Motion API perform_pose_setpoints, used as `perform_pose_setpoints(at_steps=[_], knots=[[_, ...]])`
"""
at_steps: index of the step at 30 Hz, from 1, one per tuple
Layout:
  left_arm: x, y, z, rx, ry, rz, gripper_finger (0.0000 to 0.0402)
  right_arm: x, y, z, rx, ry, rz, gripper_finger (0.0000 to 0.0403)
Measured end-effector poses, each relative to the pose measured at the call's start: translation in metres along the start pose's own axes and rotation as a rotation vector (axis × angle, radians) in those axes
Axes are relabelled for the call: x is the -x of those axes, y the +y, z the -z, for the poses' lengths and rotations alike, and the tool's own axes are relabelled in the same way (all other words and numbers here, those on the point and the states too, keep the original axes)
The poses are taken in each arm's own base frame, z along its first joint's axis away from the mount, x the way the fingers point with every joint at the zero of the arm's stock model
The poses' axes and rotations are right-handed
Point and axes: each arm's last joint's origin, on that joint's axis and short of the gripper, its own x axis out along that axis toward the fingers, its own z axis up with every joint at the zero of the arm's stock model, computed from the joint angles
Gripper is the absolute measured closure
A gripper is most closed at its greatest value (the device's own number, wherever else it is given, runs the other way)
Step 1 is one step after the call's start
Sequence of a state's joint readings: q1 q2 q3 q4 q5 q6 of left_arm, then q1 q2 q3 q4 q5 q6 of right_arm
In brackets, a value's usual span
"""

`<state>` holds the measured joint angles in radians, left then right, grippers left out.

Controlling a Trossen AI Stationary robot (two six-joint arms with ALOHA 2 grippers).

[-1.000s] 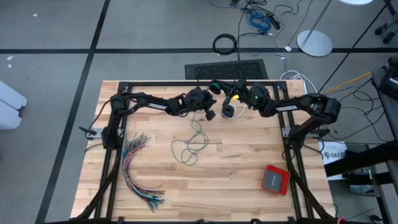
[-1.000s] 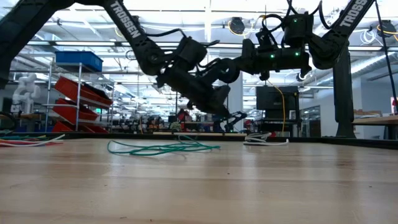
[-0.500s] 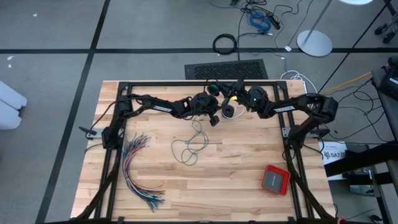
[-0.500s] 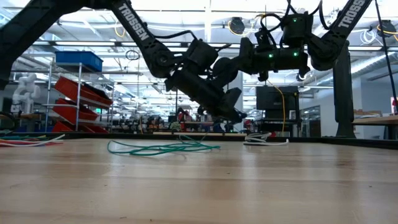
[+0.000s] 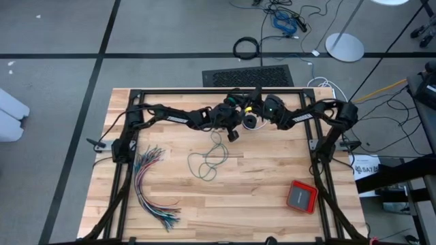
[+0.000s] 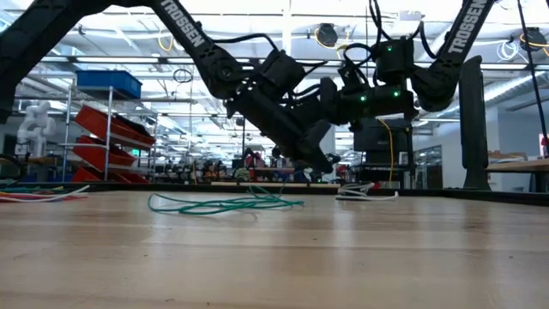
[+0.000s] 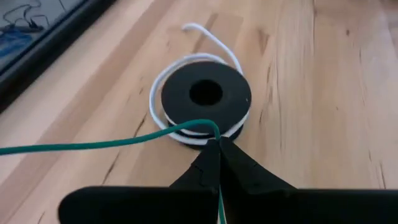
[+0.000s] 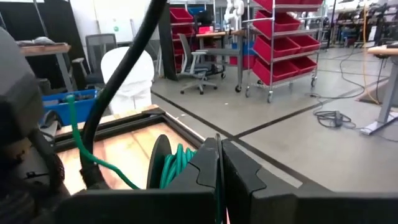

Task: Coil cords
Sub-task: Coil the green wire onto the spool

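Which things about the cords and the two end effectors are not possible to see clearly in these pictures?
- High view: where the green cord meets the left end effector; the arms cover it.
- Left wrist view: how far the green cord runs; the edge cuts it off.
- Right wrist view: the spool with green cord wound on it; the right end effector hides part.
- Low view: the black spool at the far side; too small.

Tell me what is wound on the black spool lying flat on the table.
A white cord wraps the black spool, with one end trailing onto the wood. The teal-green cord crosses its near edge into the shut left gripper. Anything beneath the spool is hidden.
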<state>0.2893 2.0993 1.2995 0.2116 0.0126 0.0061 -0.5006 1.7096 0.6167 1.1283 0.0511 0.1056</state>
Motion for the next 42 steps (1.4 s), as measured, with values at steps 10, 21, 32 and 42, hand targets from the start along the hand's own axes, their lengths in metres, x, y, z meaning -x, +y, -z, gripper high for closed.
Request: perform_pose_setpoints(at_steps=[10, 21, 32, 42], knots=[[0.020, 0.000, -0.008, -0.046, 0.081, -0.002, 0.0402, 0.000, -0.004, 0.005, 0.011, 0.058, 0.005, 0.0403], [0.050, 0.001, -0.026, -0.107, 0.113, -0.022, 0.0402, 0.000, -0.001, 0.003, -0.035, 0.040, -0.069, 0.0403], [0.057, 0.000, -0.015, -0.172, 0.258, -0.031, 0.0402, 0.001, 0.000, 0.000, -0.042, 0.015, -0.099, 0.0403], [0.058, 0.024, -0.005, -0.161, 0.271, -0.088, 0.0402, 0.001, 0.001, -0.001, -0.059, 0.007, -0.147, 0.0403]])
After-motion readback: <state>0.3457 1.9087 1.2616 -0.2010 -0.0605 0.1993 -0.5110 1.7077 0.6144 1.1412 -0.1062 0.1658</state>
